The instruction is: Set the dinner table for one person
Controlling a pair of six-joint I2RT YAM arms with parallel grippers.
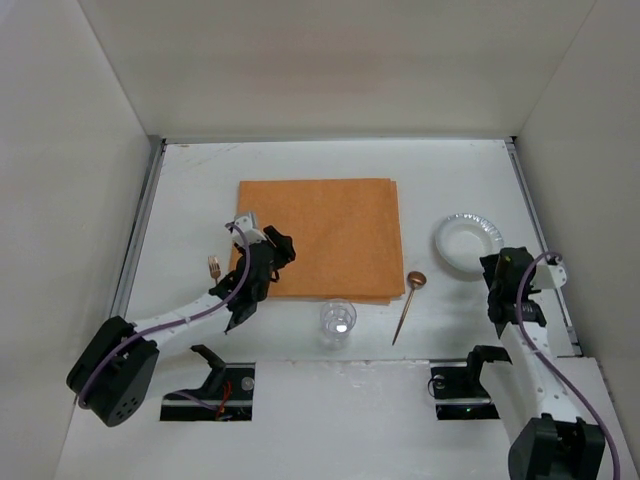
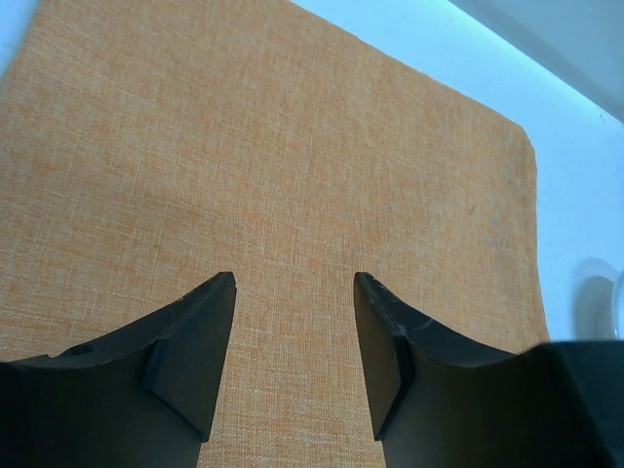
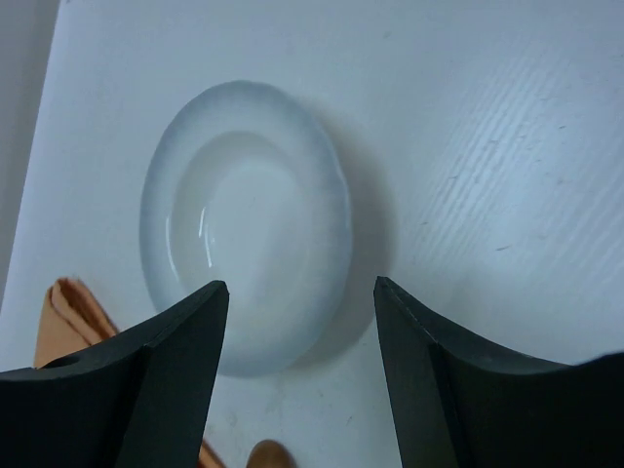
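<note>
Though spread wide and grasping nothing, hangs over the left part of the orange placemat (image 1: 325, 235) as the left gripper (image 2: 294, 327); could snag and rumple the cloth if lowered and shut there; would then leave a crooked base for everything else. Finds the right gripper (image 3: 300, 336) likewise released and empty, poised over the white plate (image 3: 336, 195), well to the right of the placemat; looks like the step in hand, fetching that plate. Expect trouble from the low, sloping rim; could slip out of a shallow pinch, or slide away from the placemat toward the grey rail (image 1: 527, 195) instead of lifting; could tip and drop if caught by one edge only. Mind the copper-coloured spoon (image 1: 408, 300) just off the placemat's near right corner, on the plate's side; could be swept aside by a dragged plate or a low wrist. Mind also the clear glass (image 1: 338, 320) just beside the placemat's near edge; upright and probably light, easily toppled by a passing forearm. Note the fork (image 1: 213, 266) just left of the placemat, close beside the left arm (image 1: 190, 318); liable to be nudged by any swing. Risks a clash of both arms if brought over the placemat together. Places the dinner table (image 1: 200, 180) beneath the placemat, spreading white past all four of its edges.
</note>
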